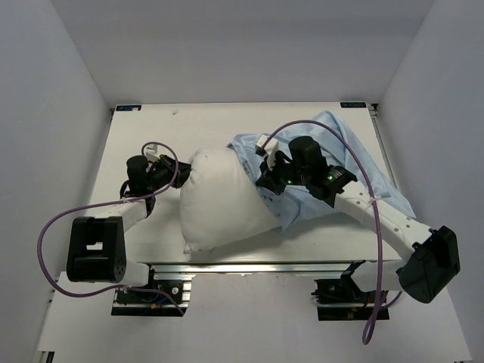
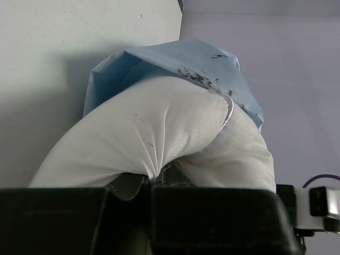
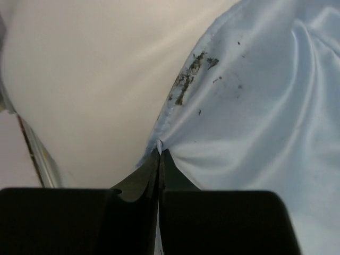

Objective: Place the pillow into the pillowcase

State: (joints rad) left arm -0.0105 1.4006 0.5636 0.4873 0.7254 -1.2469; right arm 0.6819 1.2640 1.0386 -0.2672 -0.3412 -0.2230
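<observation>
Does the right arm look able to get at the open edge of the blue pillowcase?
Yes, it seems so: the right gripper is shut on the pillowcase hem, right beside the pillow, and nothing blocks it.

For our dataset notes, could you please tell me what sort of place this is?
Probably a robotics lab cell: a white table, plain white panels around it, and an aluminium rail at its near edge.

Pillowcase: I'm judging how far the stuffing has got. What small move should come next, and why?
Probably draw the right fingers, shut on the hem of the pillowcase, toward the left arm, over the pillow. The left fingers pinch the pillow's bare end, anchoring it, and most of the pillow lies outside the case.
</observation>
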